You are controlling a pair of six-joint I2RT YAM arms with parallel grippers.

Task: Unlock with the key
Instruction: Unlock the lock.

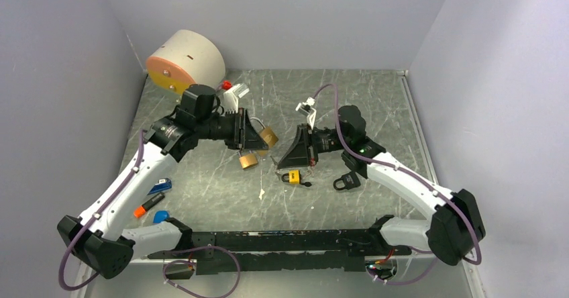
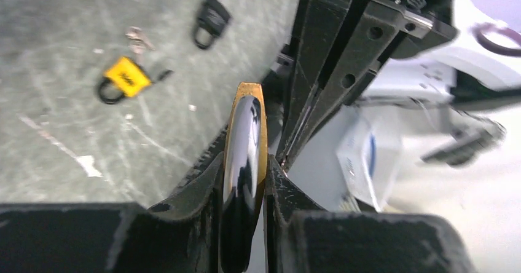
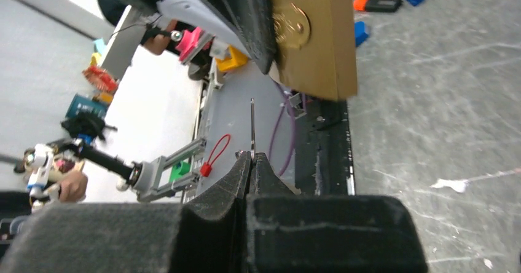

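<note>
Brass padlock (image 2: 246, 125) stands edge-on at centre frame, clamped between the left gripper (image 2: 244, 171) fingers. From the right wrist, the right gripper (image 3: 250, 162) pinches a thin key (image 3: 252, 125), which points up toward the padlock at upper centre without touching it.

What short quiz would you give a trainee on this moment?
1. True or false: the left fingers clamp the flat brass padlock.
2. The padlock lying on the grey table beside the black padlock is: A yellow, B red, C green.
3. What do the right fingers pinch?
Key: 1 true; 2 A, the yellow padlock; 3 a thin metal key, not yet in the lock.
</note>
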